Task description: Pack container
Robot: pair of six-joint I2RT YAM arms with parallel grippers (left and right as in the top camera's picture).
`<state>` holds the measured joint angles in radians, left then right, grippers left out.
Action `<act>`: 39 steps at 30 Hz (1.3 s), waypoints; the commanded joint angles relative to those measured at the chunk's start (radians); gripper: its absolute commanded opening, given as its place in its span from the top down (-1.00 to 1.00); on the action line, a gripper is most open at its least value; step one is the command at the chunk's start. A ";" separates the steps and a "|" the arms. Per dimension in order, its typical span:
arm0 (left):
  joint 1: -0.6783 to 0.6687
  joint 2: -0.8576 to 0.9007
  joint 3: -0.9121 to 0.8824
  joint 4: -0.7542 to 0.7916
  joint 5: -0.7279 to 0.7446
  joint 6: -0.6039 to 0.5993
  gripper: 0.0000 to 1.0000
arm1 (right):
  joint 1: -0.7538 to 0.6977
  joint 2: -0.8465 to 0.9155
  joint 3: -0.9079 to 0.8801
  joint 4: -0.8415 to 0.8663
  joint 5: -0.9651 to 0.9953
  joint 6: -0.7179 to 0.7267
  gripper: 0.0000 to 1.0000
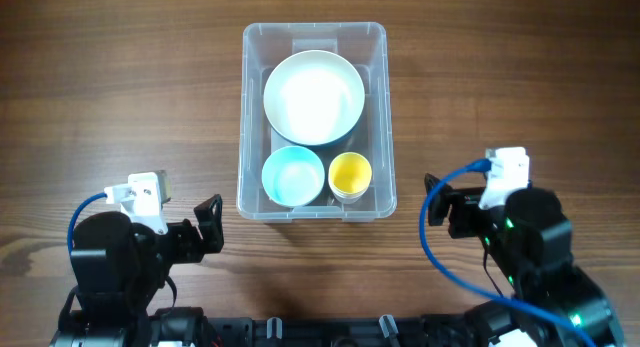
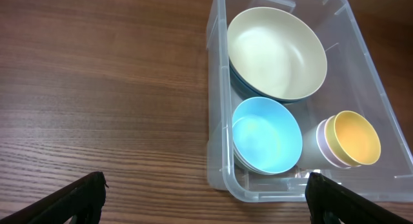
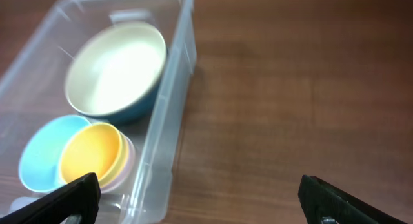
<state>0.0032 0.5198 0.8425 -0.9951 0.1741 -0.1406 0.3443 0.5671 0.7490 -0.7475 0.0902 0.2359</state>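
The clear plastic container (image 1: 246, 137) stands at the table's middle. Inside it are a large cream bowl (image 1: 313, 96) at the back, a light blue bowl (image 1: 292, 176) at the front left and a yellow cup (image 1: 350, 174) at the front right. My left gripper (image 1: 208, 223) is open and empty, near the front left of the container (image 2: 216, 88). My right gripper (image 1: 438, 209) is open and empty, to the right of the container (image 3: 169, 121). The left wrist view shows the cream bowl (image 2: 276, 53), blue bowl (image 2: 266, 135) and yellow cup (image 2: 352, 138). The right wrist view shows them too (image 3: 115, 68), (image 3: 40, 153), (image 3: 90, 154).
The wooden table (image 1: 120, 97) spreads bare on both sides of the container. A blue cable (image 1: 432, 242) loops by the right arm, another (image 1: 85, 209) by the left arm.
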 commanded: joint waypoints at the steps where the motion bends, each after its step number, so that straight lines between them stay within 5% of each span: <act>1: 0.005 0.004 -0.008 0.002 0.008 -0.010 -1.00 | 0.001 -0.123 -0.063 0.004 -0.024 -0.148 -0.99; 9: 0.005 0.004 -0.008 0.002 0.008 -0.010 -1.00 | -0.132 -0.386 -0.361 0.321 -0.249 -0.369 -0.99; 16: 0.005 0.004 -0.008 0.002 0.008 -0.010 -1.00 | -0.201 -0.553 -0.495 0.470 -0.253 -0.408 -0.99; 27: 0.005 0.004 -0.008 0.002 0.008 -0.010 -1.00 | -0.304 -0.564 -0.732 0.957 -0.209 -0.430 -1.00; 31: 0.005 0.004 -0.008 0.002 0.008 -0.010 -0.99 | -0.306 -0.564 -0.744 0.924 -0.116 -0.387 -0.99; 34: 0.005 0.004 -0.008 0.002 0.008 -0.010 -1.00 | -0.306 -0.565 -0.744 0.746 -0.129 -0.320 -0.99; 39: 0.005 0.004 -0.008 0.002 0.008 -0.010 -0.99 | -0.306 -0.564 -0.744 0.753 -0.196 -0.296 -1.00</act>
<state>0.0032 0.5205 0.8410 -0.9951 0.1741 -0.1406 0.0422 0.0116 0.0063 -0.0029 -0.0608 -0.1238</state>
